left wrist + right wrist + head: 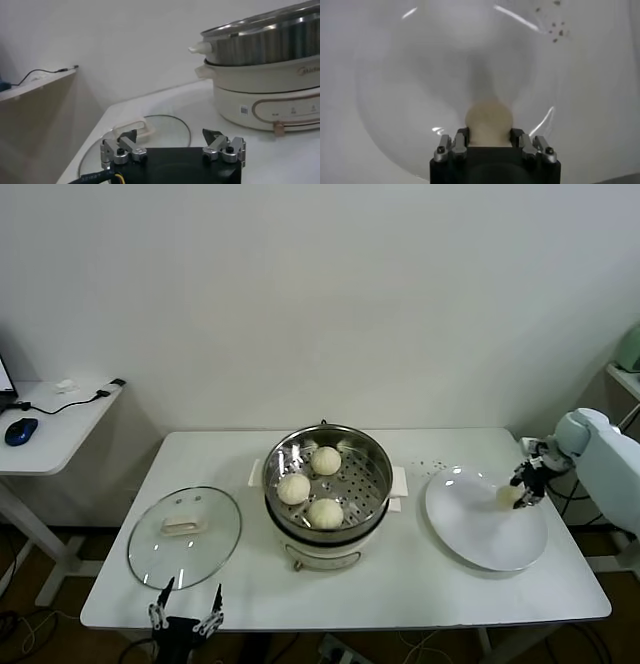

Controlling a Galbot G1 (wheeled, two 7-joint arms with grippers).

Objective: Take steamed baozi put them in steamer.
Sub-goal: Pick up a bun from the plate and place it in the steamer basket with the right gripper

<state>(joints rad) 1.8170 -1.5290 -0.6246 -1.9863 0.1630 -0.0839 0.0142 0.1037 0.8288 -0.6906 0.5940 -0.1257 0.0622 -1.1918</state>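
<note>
The steel steamer (377, 464) stands mid-table on its white base, with three cream-white baozi on its perforated tray: one at the back (326, 460), one on the left (293, 488), one at the front (325, 512). My right gripper (521, 490) is at the right part of the white plate (480, 539), shut on the fourth baozi (507, 497). In the right wrist view its fingers (461, 138) press both sides of that baozi (489, 116) over the plate (420, 75). My left gripper (186, 606) is parked, open and empty, at the table's front-left edge.
The glass lid (185, 536) with a white handle lies flat left of the steamer, just beyond the left gripper (172, 142); the left wrist view shows it (165, 129) and the steamer wall (260, 45). Dark crumbs (430, 464) dot the table behind the plate. A side desk (50, 424) stands far left.
</note>
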